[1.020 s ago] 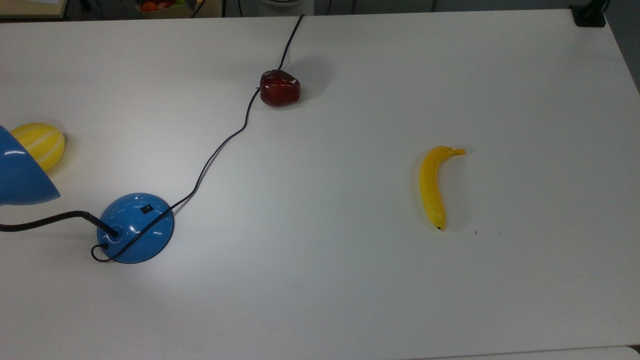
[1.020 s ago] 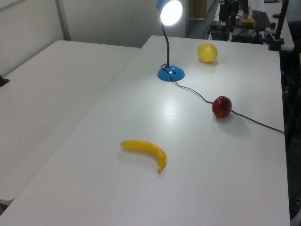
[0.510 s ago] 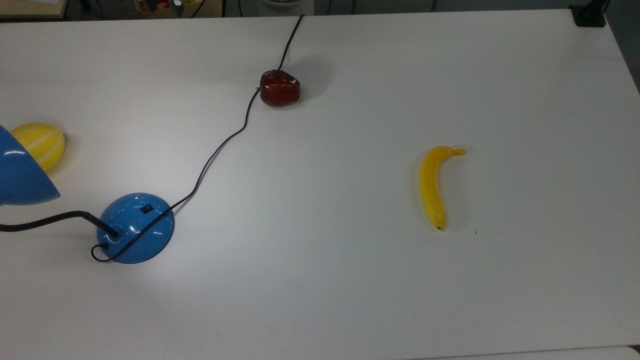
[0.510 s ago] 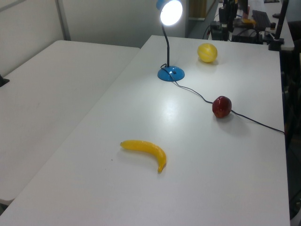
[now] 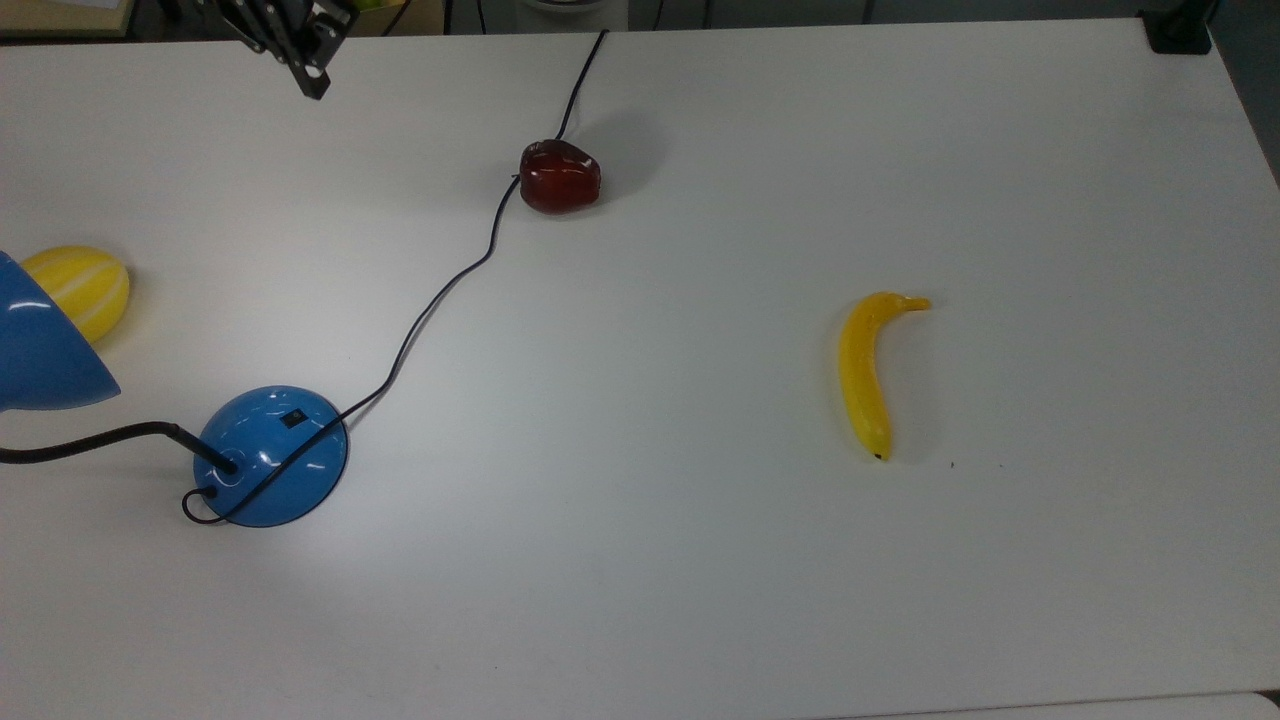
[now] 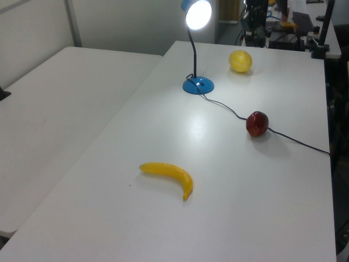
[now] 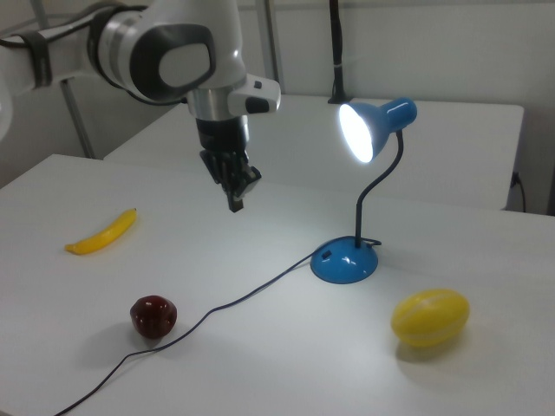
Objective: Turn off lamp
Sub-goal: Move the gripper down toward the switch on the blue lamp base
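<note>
Although the task is to switch it off, the blue desk lamp (image 7: 360,186) is plainly lit: its shade (image 6: 197,13) glows white in the left view and in the right view. Nothing of the task looks done yet. The robot's hand (image 7: 235,201) hangs in the air above the white bench (image 5: 700,560), well apart from the lamp and touching nothing. In the right view its two fingers seem pressed close together at the tip, with nothing between them. In the top view the hand (image 5: 314,84) sits near the far edge of the bench, well away from the lamp's base (image 5: 272,455). What remains, by my judgement, is to travel to the base and press the small black switch (image 5: 292,419) on its dome.

The lamp stands at the top view's lower left. Its long axis runs upright: the black gooseneck (image 7: 381,195) rises from the round base (image 7: 344,261) and curves over to the cone shade (image 7: 375,126). The shade's open mouth faces the right view's left and slightly downward, toward the middle of the bench. The black cord (image 5: 440,290) trails from the base past a dark red apple (image 5: 559,176) to the bench's far edge. A yellow melon (image 5: 80,288) lies near the base, and a banana (image 5: 870,372) lies well apart.
</note>
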Available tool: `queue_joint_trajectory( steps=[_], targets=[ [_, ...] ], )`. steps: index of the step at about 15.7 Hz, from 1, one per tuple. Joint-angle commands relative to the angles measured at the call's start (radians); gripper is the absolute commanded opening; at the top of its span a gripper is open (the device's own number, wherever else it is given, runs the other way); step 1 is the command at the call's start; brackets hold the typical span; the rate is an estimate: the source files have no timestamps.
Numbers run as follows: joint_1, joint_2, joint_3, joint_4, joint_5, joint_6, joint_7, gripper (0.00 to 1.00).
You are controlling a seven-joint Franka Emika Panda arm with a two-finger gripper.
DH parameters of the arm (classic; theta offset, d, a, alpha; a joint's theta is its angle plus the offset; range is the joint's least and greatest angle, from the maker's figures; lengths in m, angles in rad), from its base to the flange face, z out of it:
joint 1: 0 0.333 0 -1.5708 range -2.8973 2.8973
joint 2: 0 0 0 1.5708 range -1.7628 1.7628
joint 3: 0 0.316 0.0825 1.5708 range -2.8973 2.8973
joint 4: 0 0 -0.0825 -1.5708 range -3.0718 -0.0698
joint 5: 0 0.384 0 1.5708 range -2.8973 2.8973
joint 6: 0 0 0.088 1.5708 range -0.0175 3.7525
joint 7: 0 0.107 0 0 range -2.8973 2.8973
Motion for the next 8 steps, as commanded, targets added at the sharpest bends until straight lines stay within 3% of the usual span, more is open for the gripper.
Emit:
queue_joint_trajectory(
  steps=[1,8],
  targets=[
    [-0.007,0.061,-0.006,-0.005,0.025,0.144,0.131,0.00],
    [-0.028,0.202,-0.006,-0.005,0.024,0.469,0.265,0.00]
  ],
)
